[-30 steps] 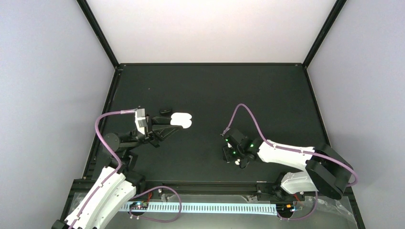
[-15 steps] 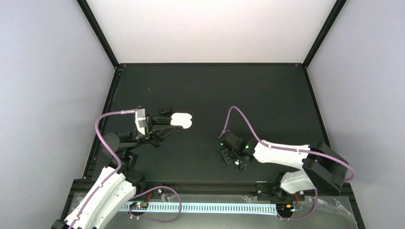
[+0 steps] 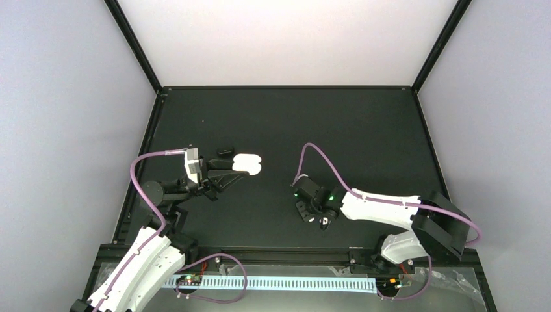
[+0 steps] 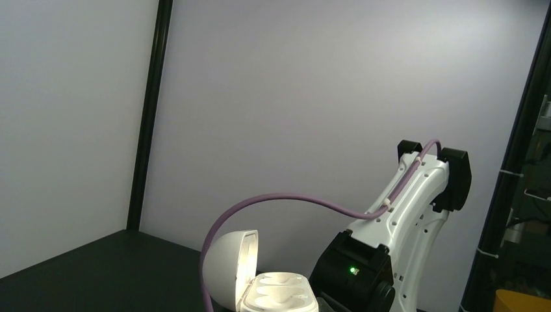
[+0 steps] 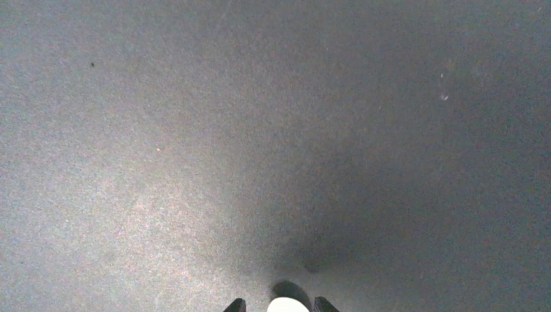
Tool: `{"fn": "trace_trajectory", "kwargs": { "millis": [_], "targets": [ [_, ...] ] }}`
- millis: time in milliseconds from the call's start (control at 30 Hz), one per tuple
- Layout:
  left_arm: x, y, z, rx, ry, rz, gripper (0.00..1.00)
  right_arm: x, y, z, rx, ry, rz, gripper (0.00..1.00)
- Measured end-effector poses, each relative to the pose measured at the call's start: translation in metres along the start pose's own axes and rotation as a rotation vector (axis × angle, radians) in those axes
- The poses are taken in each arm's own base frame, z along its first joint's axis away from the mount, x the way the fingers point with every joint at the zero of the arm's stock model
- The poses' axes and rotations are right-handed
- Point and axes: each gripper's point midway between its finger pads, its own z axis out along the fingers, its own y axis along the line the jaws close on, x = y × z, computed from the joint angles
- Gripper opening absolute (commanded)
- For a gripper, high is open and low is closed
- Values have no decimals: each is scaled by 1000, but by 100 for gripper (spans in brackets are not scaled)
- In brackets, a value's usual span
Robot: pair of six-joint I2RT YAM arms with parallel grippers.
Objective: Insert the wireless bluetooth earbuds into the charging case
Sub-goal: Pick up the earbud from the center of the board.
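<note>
While the left arm (image 3: pixel 156 257) hasn't budged over the last second, its fingers (image 3: pixel 224 170) stay clamped tight on the white charging case (image 3: pixel 248 163), held just above the table (image 3: pixel 279 123) at left-centre. The lid is up, and both sockets look empty in the left wrist view. A small black item (image 3: pixel 225 151) lies just beyond the case, too small to identify. Next comes a bare stretch of table, nothing blocking it. Further right, the right arm (image 3: pixel 380 207) has swung its wrist leftward toward the middle. Its fingers (image 5: pixel 235 305) have narrowed to a small gap with a white earbud (image 5: pixel 288 305) between the tips. The bud's spot barely shifted, so I can't tell if it is pinched or resting on the table. My read: pickup underway, carry to the case not yet started. Only this one bud is visible. The raised lid could get in the way when the bud goes in.
</note>
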Motion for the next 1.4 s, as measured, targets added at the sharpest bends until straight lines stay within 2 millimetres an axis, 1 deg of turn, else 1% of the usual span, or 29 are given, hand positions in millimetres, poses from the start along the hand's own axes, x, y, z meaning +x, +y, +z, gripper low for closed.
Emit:
{"fn": "trace_trajectory", "kwargs": {
  "millis": [33,100,300,400,533,667,767,1000,1400],
  "targets": [
    [0,0,0,0,0,0,2,-2,0,-1,3,-2,-5,31],
    [0,0,0,-1,1,2,1,-6,1,-2,6,-10,-18,32],
    [1,1,0,-4,4,0,2,-6,-3,-7,12,-29,12,29],
    [2,0,1,-3,4,-1,2,-2,-8,-10,8,-41,45,29],
    [3,0,1,0,8,-4,2,6,-20,-13,14,-45,85,29],
    [3,-1,1,4,9,-4,2,15,-27,-11,15,-31,111,29],
    [3,-1,1,5,9,-3,2,21,-27,-9,10,-15,113,29],
    [4,-1,1,4,11,-4,2,24,-24,-2,1,7,111,29],
    [6,2,1,-9,18,-12,2,19,-17,0,-19,14,103,28]
  ]
}}
